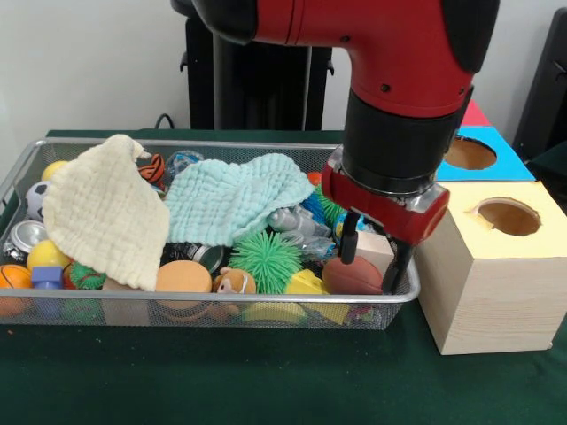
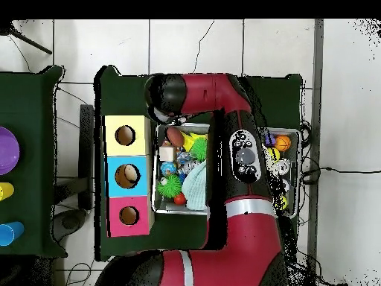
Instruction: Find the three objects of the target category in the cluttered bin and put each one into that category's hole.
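The end effector [image 1: 376, 257] hangs open over the bin [image 1: 213, 312], its fingers straddling a brown ball beside a wooden block [image 1: 376, 248]. It grips nothing. Two cloths [image 1: 102, 208] drape the clutter.

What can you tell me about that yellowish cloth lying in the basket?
The pale yellow cloth looks like soft, crinkled muslin. It lies crumpled and draped over toys at one end of the wire mesh bin, one corner hanging toward the near rim. It hides part of what is under it and sits beside a light blue cloth. Nothing grips it.
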{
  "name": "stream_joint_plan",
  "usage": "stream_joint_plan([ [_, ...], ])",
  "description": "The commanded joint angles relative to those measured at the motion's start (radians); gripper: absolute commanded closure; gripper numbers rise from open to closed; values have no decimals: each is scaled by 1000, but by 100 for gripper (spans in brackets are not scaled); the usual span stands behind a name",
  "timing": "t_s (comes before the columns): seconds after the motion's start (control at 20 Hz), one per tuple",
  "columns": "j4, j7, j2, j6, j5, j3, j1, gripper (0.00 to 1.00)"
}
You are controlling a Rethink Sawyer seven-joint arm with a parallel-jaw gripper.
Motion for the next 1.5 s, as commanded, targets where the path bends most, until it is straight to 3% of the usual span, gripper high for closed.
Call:
stream_joint_plan([
  [0.05,205,68,-6,-92,8,-34,1,0],
  [0.7,253,126,23,-179,27,-65,52,0],
  [1.2,183,111,109,-237,21,-97,58,0],
  [1.5,174,83,123,-248,33,-100,40,0],
])
